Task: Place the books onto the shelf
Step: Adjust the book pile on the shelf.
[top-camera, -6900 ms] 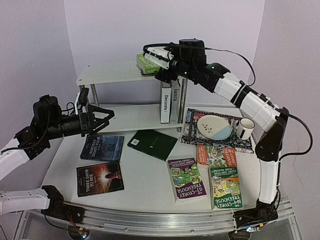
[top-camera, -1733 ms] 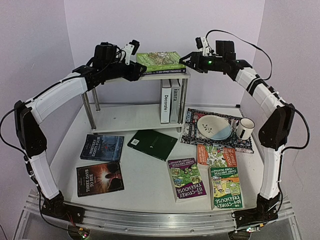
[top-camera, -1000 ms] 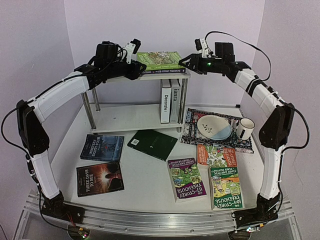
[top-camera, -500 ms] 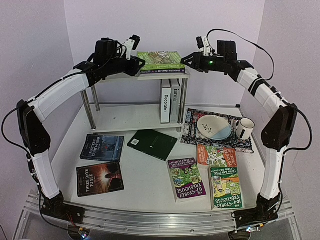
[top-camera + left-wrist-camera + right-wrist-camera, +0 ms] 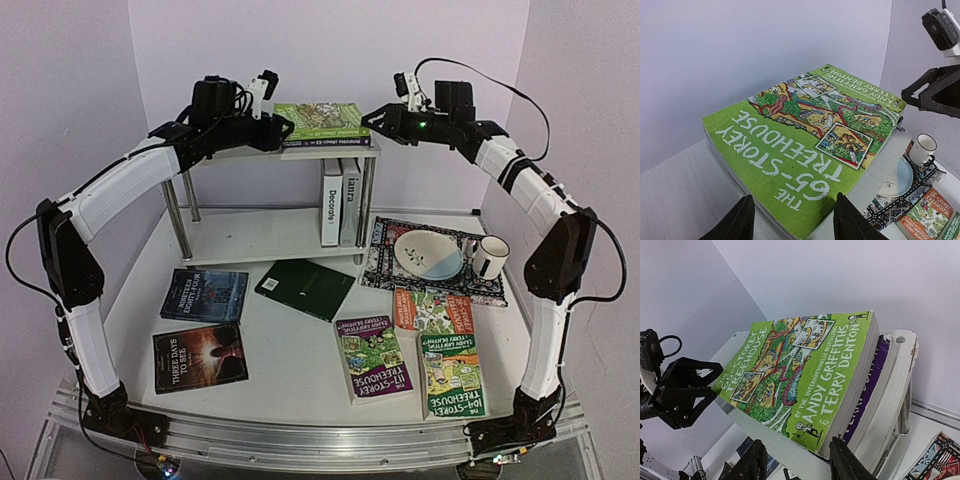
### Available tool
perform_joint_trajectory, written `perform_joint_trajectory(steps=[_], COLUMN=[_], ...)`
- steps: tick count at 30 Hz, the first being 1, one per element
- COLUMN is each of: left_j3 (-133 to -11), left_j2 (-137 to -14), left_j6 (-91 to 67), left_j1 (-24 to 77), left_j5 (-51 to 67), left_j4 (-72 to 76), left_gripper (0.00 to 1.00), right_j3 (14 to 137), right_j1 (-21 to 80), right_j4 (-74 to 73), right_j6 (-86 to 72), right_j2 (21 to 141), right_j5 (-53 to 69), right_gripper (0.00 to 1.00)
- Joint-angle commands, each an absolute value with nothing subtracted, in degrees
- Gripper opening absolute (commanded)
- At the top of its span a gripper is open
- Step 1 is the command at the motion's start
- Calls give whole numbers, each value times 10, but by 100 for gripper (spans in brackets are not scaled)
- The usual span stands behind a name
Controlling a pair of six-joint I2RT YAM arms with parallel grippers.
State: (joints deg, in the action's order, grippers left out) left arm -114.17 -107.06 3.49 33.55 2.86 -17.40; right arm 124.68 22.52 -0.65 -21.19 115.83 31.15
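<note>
The white-shelled left arm [image 5: 120, 190] and its twin, the right arm [image 5: 530, 190], are made of smooth rounded links joined by black joint housings. Thin black cables [image 5: 600, 260] loop alongside each. The black left gripper [image 5: 275, 128] and black right gripper [image 5: 372, 118] have skeletal, triangular fingers. A small green light [image 5: 421, 125], possibly a status lamp, glows near the right wrist.

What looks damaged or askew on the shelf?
The shelf's top board looks chipped at its corner edge beside the purple-spined book. The green Treehouse book lies flat on that book, unlike the two upright books below.
</note>
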Motion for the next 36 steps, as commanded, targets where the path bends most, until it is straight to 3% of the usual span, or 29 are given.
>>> perform_joint_trajectory(steps=[1,7,10,12,21,36], left_j3=[-1189,-1190,-1197,-1201,-1209,-1233], left_j2=[-1079,-1086,-1092,-1096,-1106,-1135], left_j6=[17,14,9,5,-23,-40], left_j1=[330,325,324,322,314,313], left_j5=[39,57,58,58,99,145], left_j4=[-185,-189,-193,-196,-202,-205], left_gripper=[55,54,57,61,61,49], right_j3=[1265,1270,1274,1275,1288,1267], right_j1=[226,226,226,226,227,241], right_j4=[11,11,9,8,3,0], right_j6=[-225,-230,-232,-233,-261,-271], right_j2=[1141,1154,1161,1163,1184,1168], right_j5=[313,315,311,308,325,338], right_gripper=[44,46,64,66,63,59])
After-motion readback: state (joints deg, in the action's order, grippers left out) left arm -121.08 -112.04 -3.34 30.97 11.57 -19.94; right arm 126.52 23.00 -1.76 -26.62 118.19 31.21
